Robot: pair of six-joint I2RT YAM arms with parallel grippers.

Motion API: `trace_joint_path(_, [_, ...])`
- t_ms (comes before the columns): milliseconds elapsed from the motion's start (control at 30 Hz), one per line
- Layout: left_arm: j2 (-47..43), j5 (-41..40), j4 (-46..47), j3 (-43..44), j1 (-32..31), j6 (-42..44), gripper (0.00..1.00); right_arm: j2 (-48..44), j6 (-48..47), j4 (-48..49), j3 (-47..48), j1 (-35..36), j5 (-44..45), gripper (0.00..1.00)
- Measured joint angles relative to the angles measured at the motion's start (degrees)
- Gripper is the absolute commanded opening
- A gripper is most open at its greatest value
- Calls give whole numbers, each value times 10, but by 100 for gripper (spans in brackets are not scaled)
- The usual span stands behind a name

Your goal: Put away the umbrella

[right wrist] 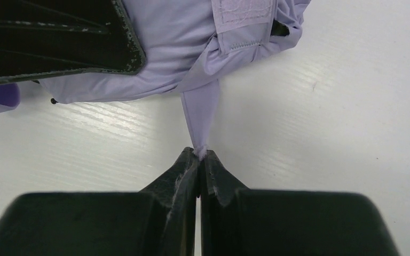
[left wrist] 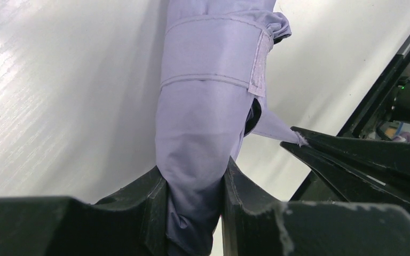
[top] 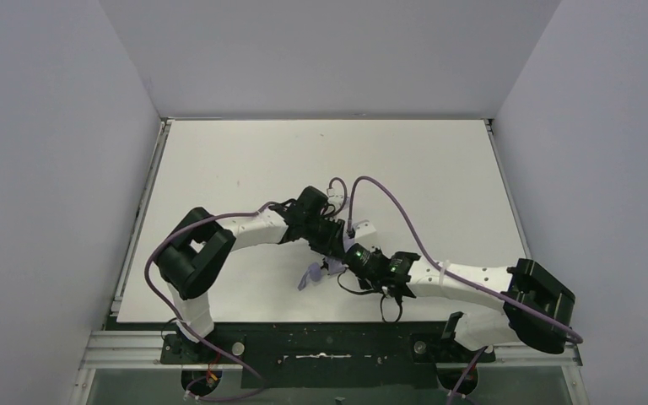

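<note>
The umbrella [left wrist: 205, 112] is folded into a lavender bundle on the white table, with a fabric band [left wrist: 213, 58] wrapped round it. My left gripper [left wrist: 195, 178] is shut on the bundle's lower part, its fingers pressing the cloth from both sides. My right gripper [right wrist: 199, 154] is shut on the tip of a narrow lavender strip [right wrist: 201, 114] that runs out from the umbrella [right wrist: 165, 37]. In the top view both grippers meet at mid table, left gripper [top: 327, 239] and right gripper [top: 348, 257], and only a bit of umbrella [top: 312, 275] shows beneath them.
The white table [top: 245, 160] is enclosed by grey walls on the left, back and right. Purple cables [top: 396, 207] loop over both arms. A black finger [right wrist: 58, 42] of the left gripper lies on the cloth in the right wrist view.
</note>
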Motion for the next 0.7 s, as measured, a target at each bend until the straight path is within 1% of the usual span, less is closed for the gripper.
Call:
trace_joint_path(67, [-7,-15,11,-10,-7,0,0,0,2,2,-5,0,5,10])
trace_joint_path(167, [-17,-41,30,-28,-16,2,0,-9,5,-11,-14,1,12,19])
trace_joint_path(267, [-26,-79,50,-39,-16,2,0,-56,10,-42,-27,3,19,35])
trace_joint_path(333, [-29,-99,60,-44,-17,2,0,-91,19,-53,-29,3,28,43])
trace_joint_path(400, [-33,-117,69,-50,-21,0,0,-132,31,-57,-29,2,41,47])
trace_joint_path(500, [-41,-141,85,-64,-31,-7,0,-184,66,-56,-33,2,62,50])
trace_joint_path(600, [-48,-160,100,-77,-37,-21,0,-218,125,-47,-51,-4,80,51])
trace_joint_path(700, [-55,-178,110,-89,-43,-38,0,-226,215,-36,-78,-16,88,51])
